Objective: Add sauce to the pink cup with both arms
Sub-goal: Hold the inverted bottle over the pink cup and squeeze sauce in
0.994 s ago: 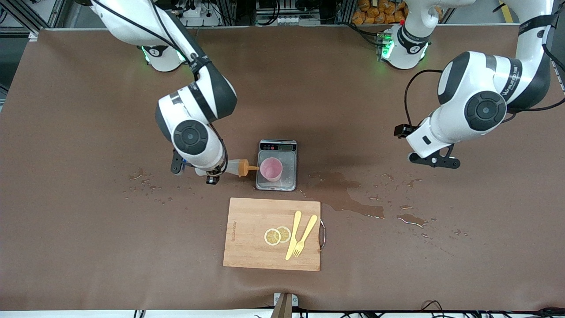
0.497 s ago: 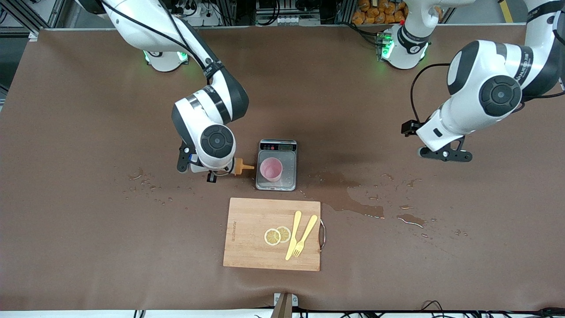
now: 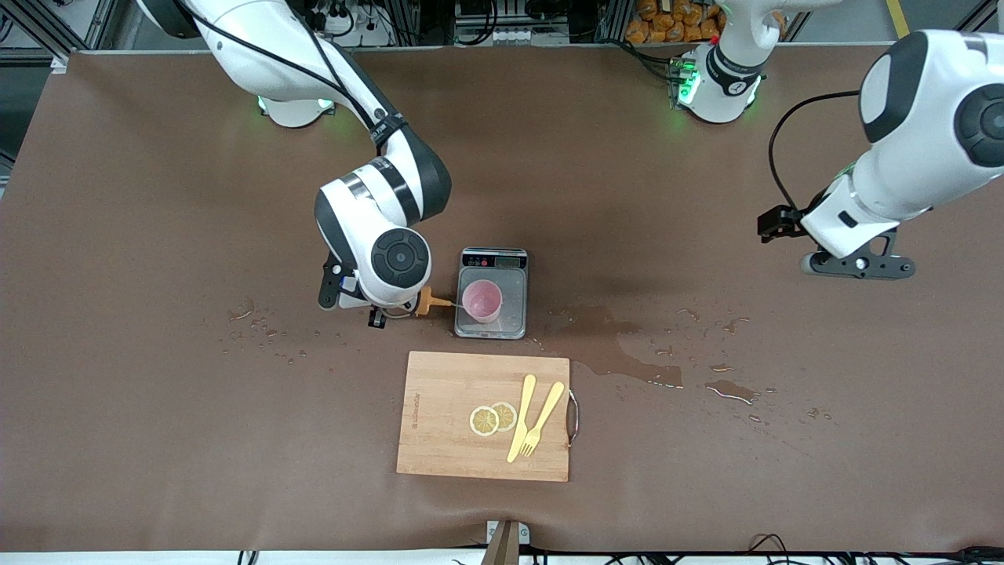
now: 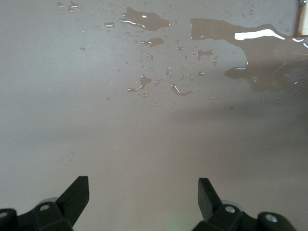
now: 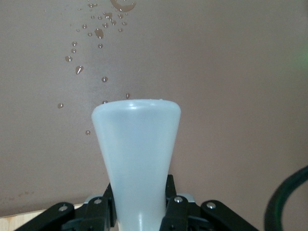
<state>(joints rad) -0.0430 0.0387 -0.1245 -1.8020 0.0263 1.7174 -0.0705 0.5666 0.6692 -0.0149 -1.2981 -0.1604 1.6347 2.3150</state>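
Since a second ago the right arm has swung its wrist over the sauce bottle [image 3: 422, 300], which earlier showed its pale body beside the scale [image 3: 492, 293]; now only the orange cap and nozzle stick out from under the wrist. The left arm has pulled up and away toward its own end of the surface [image 3: 157, 439]. Right tool [image 3: 384, 310] is mostly hidden in the front view; its wrist view shows it clenched on the bottle's whitish body [image 5: 137, 159], cap end out of sight there. Bottle lies roughly level, long axis along the surface's length, nozzle pointing at the pink cup [image 3: 481, 300], tip just short of its rim. Cup stands upright on the scale's steel plate. Left tool [image 4: 143, 198] hangs released and empty over bare wet surface, near the spill [image 3: 627, 353]; that arm is still moving.
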